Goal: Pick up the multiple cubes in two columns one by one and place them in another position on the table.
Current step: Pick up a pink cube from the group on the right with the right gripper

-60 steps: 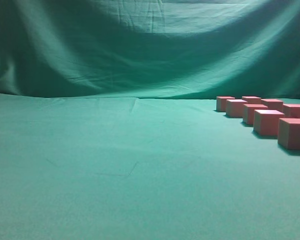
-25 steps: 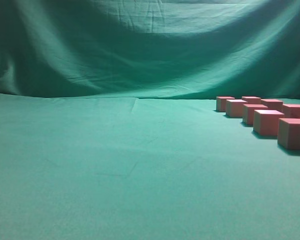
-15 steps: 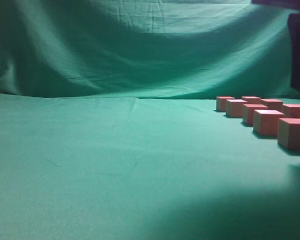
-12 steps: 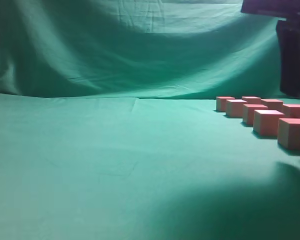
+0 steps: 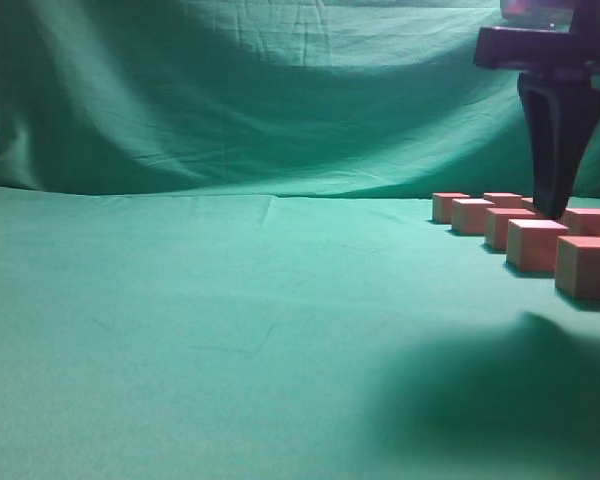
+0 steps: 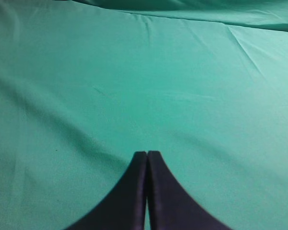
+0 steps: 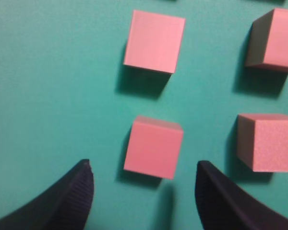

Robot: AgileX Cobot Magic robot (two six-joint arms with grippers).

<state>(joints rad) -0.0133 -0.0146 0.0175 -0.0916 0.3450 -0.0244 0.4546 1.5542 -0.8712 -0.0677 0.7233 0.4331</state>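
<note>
Several reddish-pink cubes stand in two columns at the right of the green table. My right gripper hangs open above them, holding nothing. In the right wrist view one cube lies just ahead of the gap between the two dark fingers, apart from both. Another cube sits beyond it, and two more lie to the right. In the exterior view one dark finger reaches down behind the near cubes. My left gripper is shut over bare cloth, with nothing in it.
The green cloth covers the table and rises as a draped backdrop behind. The arm's shadow darkens the cloth in front of the cubes. The cloth stretches bare left of the cubes.
My right arm has come into view from the upper right and dropped down and leftward over the cubes. Its shadow has spread across the front right of the cloth. No cube has moved.
</note>
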